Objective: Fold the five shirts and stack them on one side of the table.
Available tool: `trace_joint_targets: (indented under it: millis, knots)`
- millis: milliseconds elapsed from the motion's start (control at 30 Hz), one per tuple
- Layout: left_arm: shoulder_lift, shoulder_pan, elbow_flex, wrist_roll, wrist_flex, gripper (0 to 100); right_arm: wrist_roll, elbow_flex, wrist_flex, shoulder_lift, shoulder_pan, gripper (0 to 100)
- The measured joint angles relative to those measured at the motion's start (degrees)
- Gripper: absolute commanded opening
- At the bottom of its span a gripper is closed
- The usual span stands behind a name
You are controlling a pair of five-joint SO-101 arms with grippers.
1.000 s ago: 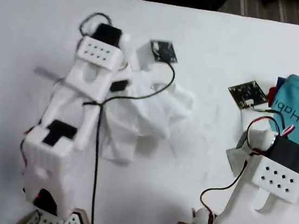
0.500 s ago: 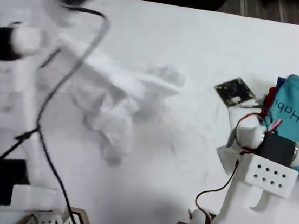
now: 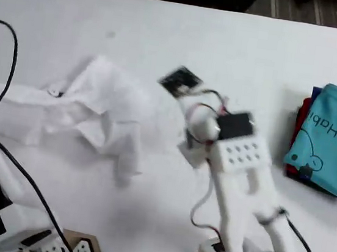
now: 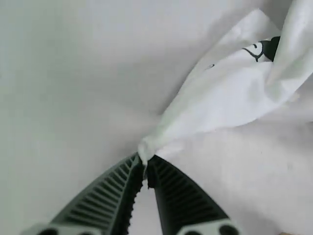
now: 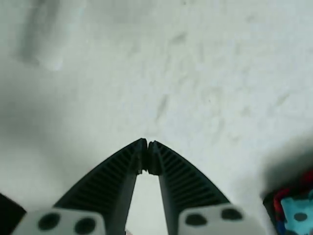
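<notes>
Crumpled white shirt [image 3: 91, 107] left of centre in the high view, drawn out toward the left edge of the frame across the white table [image 3: 257, 51]. In the left wrist view, left gripper [image 4: 145, 164] pinched tight on 1 bunched corner of that shirt. Right gripper [image 5: 147, 159] clenched, tips together over bare tabletop, with the right arm [image 3: 239, 153] at centre-right of the high view. At the right edge, 1 stack of folded shirts [image 3: 329, 143], teal on top, red and dark blue beneath, well apart from the white one.

High camera overhead, above table [image 3: 257, 57]; wrist cameras close (left shares shirt [image 3: 98, 100])
</notes>
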Motion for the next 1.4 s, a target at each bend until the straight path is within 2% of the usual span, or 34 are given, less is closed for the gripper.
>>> trace_joint_targets:
  millis: [100,333,800,1000,1167,1200,1267,1300,1333,1400]
  knots:
    - [0.0,-0.6,2.1,0.0,0.0,2,-0.6,-8.7,0.0,8.1,-5.1,4.3]
    - [0.0,-0.5,5.7,0.0,-1.8,2,-0.6,-30.9,0.0,27.6,-13.8,22.8]
    - [0.0,-0.5,7.1,0.0,-1.9,2,-0.6,-68.2,0.9,62.0,-26.8,24.0]
    - [0.0,-0.5,7.1,0.4,-1.9,2,-0.6,-81.7,0.9,75.3,-27.2,24.0]
    - [0.0,-0.5,7.1,0.4,-1.9,2,-0.6,-93.5,0.9,85.9,-27.1,21.1]
    - [0.0,-0.5,7.1,0.4,-1.9,2,-0.6,-96.0,0.9,87.8,-26.7,16.9]
    - [0.0,-0.5,7.1,0.4,-1.9,2,-0.6,-100.6,0.9,91.4,-26.3,2.1]
    - [0.0,-0.5,7.1,0.4,-1.9,2,-0.6,-102.8,0.9,92.7,-26.0,0.9]
    - [0.0,-0.5,7.1,0.4,-1.9,2,-0.6,-104.9,0.9,93.6,-25.8,4.3]
    - [0.0,-0.5,7.1,0.4,-1.9,2,-0.6,-108.7,2.1,94.2,-24.8,1.5]
